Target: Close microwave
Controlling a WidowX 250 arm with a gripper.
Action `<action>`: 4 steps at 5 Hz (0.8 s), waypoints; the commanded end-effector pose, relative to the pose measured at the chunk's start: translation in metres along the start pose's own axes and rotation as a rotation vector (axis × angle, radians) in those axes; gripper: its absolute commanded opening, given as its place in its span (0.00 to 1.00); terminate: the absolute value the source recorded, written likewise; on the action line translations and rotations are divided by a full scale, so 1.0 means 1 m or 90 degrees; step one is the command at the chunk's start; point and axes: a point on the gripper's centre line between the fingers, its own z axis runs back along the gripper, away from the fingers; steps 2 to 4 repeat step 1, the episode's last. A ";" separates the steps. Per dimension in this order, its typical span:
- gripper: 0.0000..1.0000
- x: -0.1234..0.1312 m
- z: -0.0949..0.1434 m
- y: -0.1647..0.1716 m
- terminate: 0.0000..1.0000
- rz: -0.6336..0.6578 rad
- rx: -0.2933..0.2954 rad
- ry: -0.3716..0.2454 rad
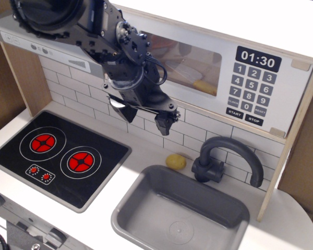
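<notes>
The microwave [219,107] sits at the upper right, a light-wood box with a white door, a clear window [190,65] and a black keypad [251,88] under a 01:30 clock print. The door lies flush with the front. A yellow item [204,86] shows inside through the window. The arm hides the door's left end, and I see no handle. My gripper [142,119] hangs below the microwave's left corner, in front of the tiled wall. It is open, empty and apart from the door.
A grey range hood [47,36] is at the upper left. A black hob [60,156] with two red rings lies below it. A grey sink [182,208] and a dark tap [224,156] are at the lower right. A yellow ball [176,161] lies on the counter.
</notes>
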 end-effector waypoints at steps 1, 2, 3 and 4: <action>1.00 0.009 0.019 0.004 1.00 -0.001 0.003 -0.027; 1.00 0.009 0.019 0.004 1.00 -0.001 0.003 -0.027; 1.00 0.009 0.019 0.004 1.00 -0.001 0.003 -0.027; 1.00 0.009 0.019 0.004 1.00 -0.001 0.003 -0.027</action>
